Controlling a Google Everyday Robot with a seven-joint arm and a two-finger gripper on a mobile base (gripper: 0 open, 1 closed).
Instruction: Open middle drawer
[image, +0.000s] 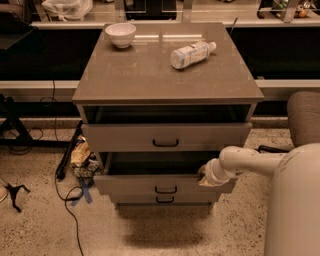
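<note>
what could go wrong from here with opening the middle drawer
1. The gripper sits at the right end of the middle drawer, away from its central handle. An off-centre pull may skew or jam the drawer, or the gripper may slip off its edge.
2. The bottle lies on its side on the cabinet top, so a jolt could set it rolling.

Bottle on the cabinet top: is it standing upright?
No, the bottle lies on its side; the gripper is down at the middle drawer's right end.
</note>
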